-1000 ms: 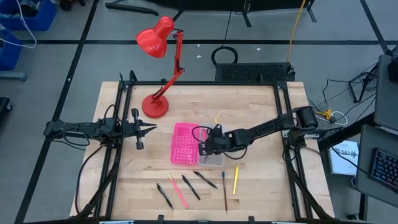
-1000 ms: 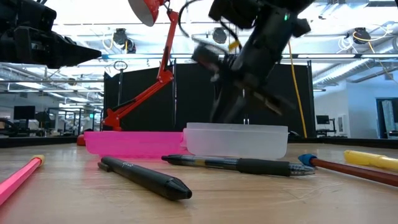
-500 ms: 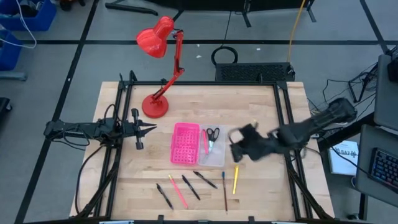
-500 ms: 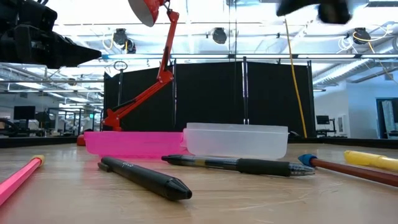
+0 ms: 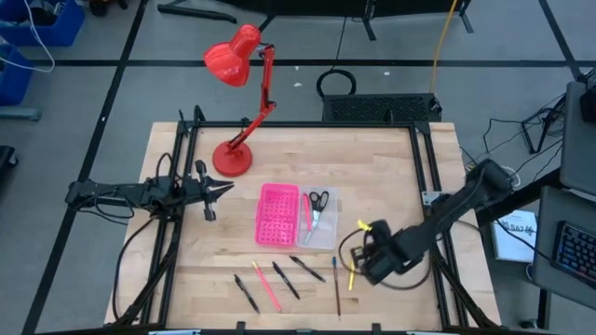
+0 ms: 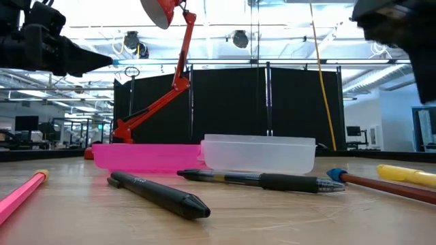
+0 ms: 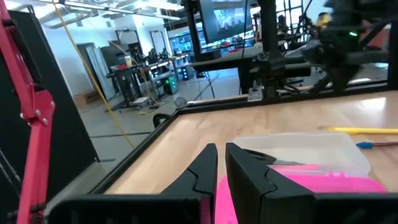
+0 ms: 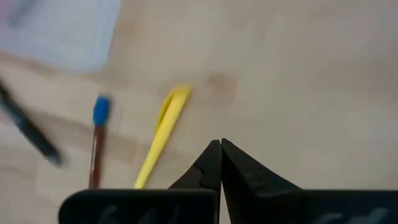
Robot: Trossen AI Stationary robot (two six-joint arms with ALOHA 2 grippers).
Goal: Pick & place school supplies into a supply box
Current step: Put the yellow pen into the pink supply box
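Light is bright and even from ceiling lamps, so the table [image 5: 391,177] shows only soft, faint shadows. In the low view the windows and ceiling lights glare white, and the arms against them look almost black. The right wrist view is blurred all over, the yellow pencil [image 8: 160,135] smeared; the low view's near pens are sharp.

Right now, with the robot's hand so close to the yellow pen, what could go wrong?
1. The right gripper has its jaws shut above the yellow pen; coming down like that, it might push the pen away instead of grabbing it.
2. The brown pencil lies close beside the yellow pen, so it could get bumped or picked up too.
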